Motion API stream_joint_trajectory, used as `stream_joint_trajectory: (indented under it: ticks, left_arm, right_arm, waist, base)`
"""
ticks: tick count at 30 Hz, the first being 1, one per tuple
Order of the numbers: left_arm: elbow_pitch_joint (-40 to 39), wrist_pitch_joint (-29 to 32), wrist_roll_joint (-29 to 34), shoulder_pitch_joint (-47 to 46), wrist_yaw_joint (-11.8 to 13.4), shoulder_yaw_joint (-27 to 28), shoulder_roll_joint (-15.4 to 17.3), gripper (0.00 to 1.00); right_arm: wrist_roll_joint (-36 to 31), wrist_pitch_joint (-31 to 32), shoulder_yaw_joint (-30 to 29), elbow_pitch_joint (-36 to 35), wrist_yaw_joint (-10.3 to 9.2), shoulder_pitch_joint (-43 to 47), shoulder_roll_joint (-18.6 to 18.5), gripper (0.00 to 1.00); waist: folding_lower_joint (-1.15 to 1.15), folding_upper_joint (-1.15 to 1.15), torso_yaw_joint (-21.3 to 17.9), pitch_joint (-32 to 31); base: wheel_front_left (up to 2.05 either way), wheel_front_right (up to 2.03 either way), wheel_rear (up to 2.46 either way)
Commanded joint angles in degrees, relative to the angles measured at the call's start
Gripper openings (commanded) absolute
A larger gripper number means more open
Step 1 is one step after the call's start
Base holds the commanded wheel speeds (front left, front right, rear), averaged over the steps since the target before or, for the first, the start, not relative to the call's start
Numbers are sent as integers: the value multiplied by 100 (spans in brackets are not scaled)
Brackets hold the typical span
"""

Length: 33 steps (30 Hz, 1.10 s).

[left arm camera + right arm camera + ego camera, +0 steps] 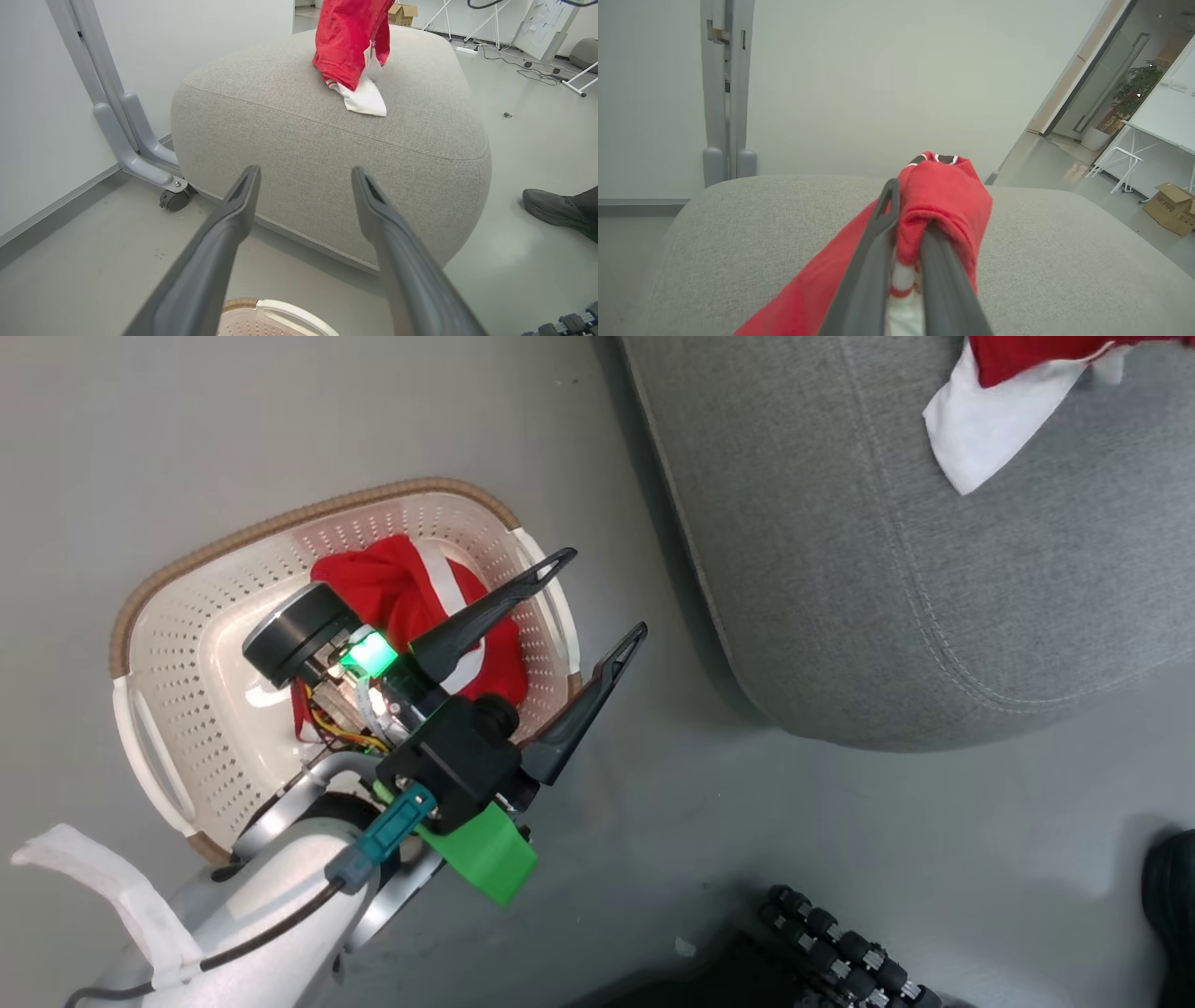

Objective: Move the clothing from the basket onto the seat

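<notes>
1. Head view: the left tool (605, 593) hung wide open with nothing in it, over the edge of the basket (308, 513). The basket sat on the floor (280, 411) just beside the seat (887, 616). A crumpled red garment (392, 588) lay inside the basket. Up in the corner, a second red garment (1027, 355) had its white end lying on the seat.
2. Left wrist view: both fingers were spread apart, empty, pointing at the seat's side. The second red garment hung down onto the seat top, white end touching the fabric. A person's shoe (556, 207) stood on the floor to the right, and a grey stand (135, 154) on a caster was next to the seat.
3. Right wrist view: the right tool (908, 210) was clamped on a bunched fold of the second red garment, above the seat top.
</notes>
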Motion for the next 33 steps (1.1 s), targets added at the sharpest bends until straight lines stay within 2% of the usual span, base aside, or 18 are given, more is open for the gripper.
stream_joint_trajectory:
  ticks: [1, 2, 3, 8, 18, 26, 33]
  left_arm:
    - [38, -36, 12, -121, -14, -3, 60, 100]
    - [58, -62, -7, -124, -15, -16, 60, 100]
    - [74, -74, -17, -128, -14, -27, 53, 100]
    - [193, -199, -49, -144, 6, -85, -29, 100]
    - [520, -636, -125, 102, 264, -27, -216, 100]
    - [911, -1105, -331, 528, 790, 283, -346, 100]
    - [1280, -1503, -554, 864, 1152, 568, -533, 100]
  right_arm:
    - [14, -15, -57, 221, -6, 26, 87, 4]
    - [35, -16, -134, 433, -6, 74, 116, 60]
    - [27, -16, -167, 569, -6, 104, 138, 100]
    - [163, -17, -390, 815, -6, 444, 398, 100]
    - [371, -17, -814, -126, -6, 1738, 991, 100]
    - [94, -17, -445, -1258, -6, 2760, 1519, 100]
    - [-61, -16, 75, -2057, -6, 3440, 1712, 100]
  waist:
    - [-1, 0, 221, 296]
    - [-1, 0, 231, 312]
    - [-1, 0, 241, 322]
    - [-1, 0, 302, 264]
    - [-1, 0, 367, -251]
    - [-1, 0, 458, -881]
    - [-1, 0, 823, -1450]
  base:
    - [0, 0, 0]
    - [0, 0, 0]
    - [0, 0, 0]
    - [0, 0, 0]
    - [0, 0, 0]
    - [0, 0, 0]
    - [0, 0, 0]
